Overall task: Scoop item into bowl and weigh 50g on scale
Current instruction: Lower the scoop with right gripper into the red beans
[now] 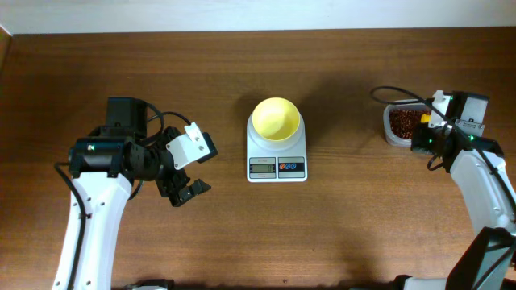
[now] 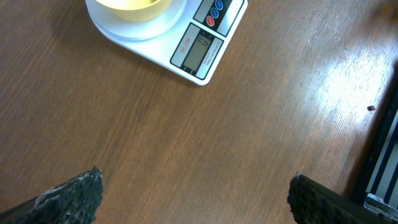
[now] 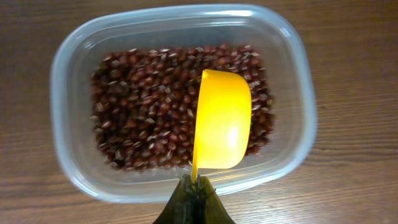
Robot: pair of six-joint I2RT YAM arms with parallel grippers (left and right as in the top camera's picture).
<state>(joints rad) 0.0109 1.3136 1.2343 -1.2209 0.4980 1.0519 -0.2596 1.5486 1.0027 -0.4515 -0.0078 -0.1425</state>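
Note:
The pale-yellow bowl [image 1: 276, 118] stands empty on the white scale [image 1: 276, 167] at the table's middle; both show at the top of the left wrist view, bowl [image 2: 134, 7] and scale [image 2: 199, 50]. The red-brown beans [image 1: 404, 121] fill a clear tub [image 1: 389, 133] at the right. My right gripper [image 3: 194, 190] is shut on the handle of a yellow scoop [image 3: 221, 121], held over the beans [image 3: 143, 106] in the tub [image 3: 74, 56], tipped on its side. My left gripper [image 2: 193, 193] is open and empty over bare table, left of the scale [image 1: 184, 181].
The table is brown wood. A dark frame edge [image 2: 382, 162] runs along the right side of the left wrist view. The right arm [image 1: 484, 185] reaches in from the lower right; the left arm [image 1: 97, 201] from the lower left.

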